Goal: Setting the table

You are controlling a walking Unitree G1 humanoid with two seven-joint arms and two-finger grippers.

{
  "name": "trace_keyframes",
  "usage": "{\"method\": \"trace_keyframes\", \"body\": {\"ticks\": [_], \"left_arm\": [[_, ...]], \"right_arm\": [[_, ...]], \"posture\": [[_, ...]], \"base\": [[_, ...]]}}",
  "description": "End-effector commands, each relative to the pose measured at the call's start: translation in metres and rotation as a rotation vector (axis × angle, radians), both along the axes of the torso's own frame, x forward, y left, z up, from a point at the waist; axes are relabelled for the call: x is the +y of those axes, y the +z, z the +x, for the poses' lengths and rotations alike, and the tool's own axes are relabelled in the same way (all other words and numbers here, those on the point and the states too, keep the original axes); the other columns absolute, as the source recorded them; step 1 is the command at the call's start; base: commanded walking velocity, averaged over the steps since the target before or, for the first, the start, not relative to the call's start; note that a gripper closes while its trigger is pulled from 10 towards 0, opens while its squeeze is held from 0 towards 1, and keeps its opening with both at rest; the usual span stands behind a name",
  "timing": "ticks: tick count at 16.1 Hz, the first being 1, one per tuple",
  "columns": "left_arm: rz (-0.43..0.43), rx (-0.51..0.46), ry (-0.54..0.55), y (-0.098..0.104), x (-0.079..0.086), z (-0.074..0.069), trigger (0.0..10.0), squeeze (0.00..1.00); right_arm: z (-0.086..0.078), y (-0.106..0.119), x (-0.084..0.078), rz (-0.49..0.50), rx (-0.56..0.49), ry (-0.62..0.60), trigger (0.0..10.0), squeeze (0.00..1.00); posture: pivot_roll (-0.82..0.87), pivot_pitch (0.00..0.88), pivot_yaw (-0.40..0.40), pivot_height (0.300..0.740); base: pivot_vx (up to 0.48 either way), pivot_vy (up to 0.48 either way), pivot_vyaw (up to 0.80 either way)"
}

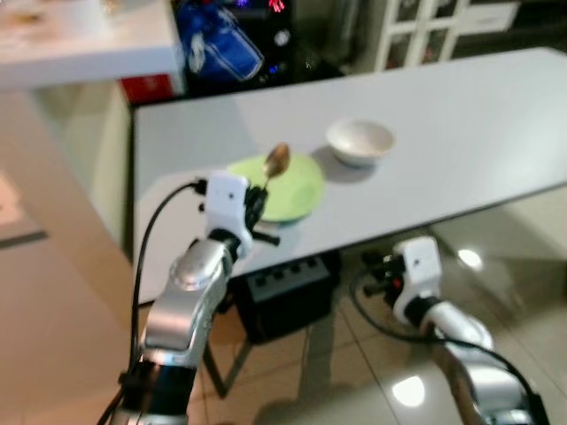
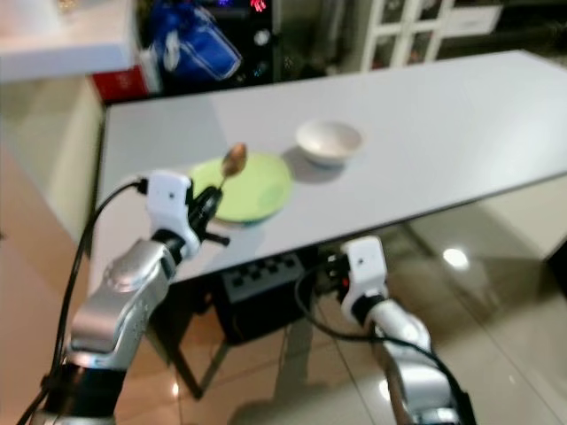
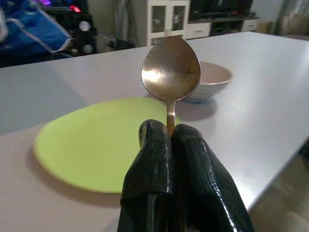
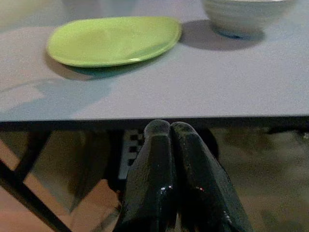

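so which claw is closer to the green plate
Left. The left claw holds a spoon over the green plate; the right claw hangs below the table edge.

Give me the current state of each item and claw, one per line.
Spoon: clamped by its handle in the left claw, bowl end up, above the plate.
Green plate: flat on the table, nothing on it.
White bowl: upright beside the plate, apart from it.
Left claw: shut on the spoon.
Right claw: shut, holding nothing, below the table edge.

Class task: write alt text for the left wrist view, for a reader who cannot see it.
The left end effector grips a metal spoon by its handle, bowl upright, above a green plate on a grey table. A white bowl stands beyond the plate.
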State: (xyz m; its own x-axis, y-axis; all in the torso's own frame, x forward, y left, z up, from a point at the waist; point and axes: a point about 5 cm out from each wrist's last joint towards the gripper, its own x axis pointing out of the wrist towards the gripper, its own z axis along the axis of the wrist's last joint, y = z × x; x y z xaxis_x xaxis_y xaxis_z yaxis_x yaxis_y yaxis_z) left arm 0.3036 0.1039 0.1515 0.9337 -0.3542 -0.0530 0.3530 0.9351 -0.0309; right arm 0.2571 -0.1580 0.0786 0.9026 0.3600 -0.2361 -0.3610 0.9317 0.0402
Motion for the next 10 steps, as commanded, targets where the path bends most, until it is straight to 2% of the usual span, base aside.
{"method": "trace_keyframes", "body": {"ticks": [1,6,10], "left_arm": [[0.009,-0.008,0.035,0.003,0.0086,0.0009,0.0,0.0],[-0.001,-0.006,0.062,0.0039,0.0109,0.0033,0.0,0.0],[-0.006,0.001,0.074,0.0025,0.0122,0.0041,0.0,0.0]], "right_arm": [[-0.0008,0.0004,0.0037,0.007,0.002,0.013,10.0,0.0],[-0.0023,0.0001,0.0038,0.006,0.004,0.015,10.0,0.0],[-0.0025,-0.0003,0.0053,0.008,0.001,0.018,10.0,0.0]], "posture": [[-0.04,0.0,0.035,0.74],[-0.04,0.0,0.036,0.74],[-0.04,0.0,0.037,0.74]], "base": [[0.0,0.0,0.0],[0.0,0.0,0.0],[0.472,0.0,0.0]]}}
